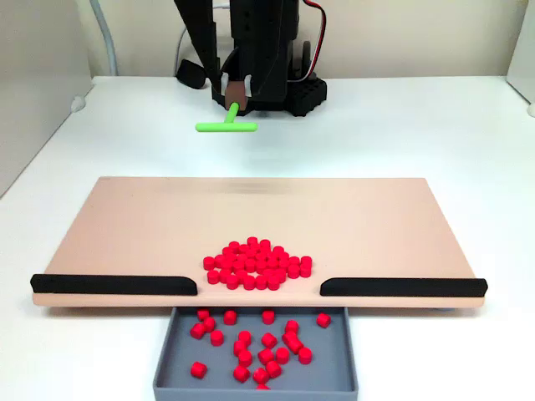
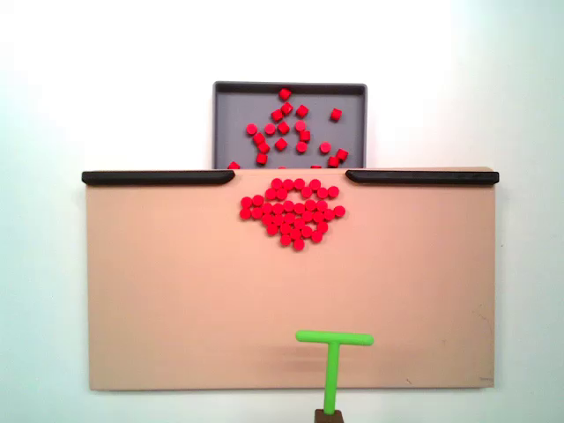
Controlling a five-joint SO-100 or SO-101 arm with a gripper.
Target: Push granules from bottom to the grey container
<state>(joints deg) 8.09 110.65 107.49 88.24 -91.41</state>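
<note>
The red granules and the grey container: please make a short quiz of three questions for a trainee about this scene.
1. True or false: every one of the granules is already in the grey container.
2. Where does the main cluster on the tan board sit? A) at a far corner, B) at the gap between the two black strips, C) beside the green T-shaped tool.
3. Fill in: the gripper holds the tool by its ____.

Key: 1 false, many lie on the board; 2 B; 3 brown block.
</note>
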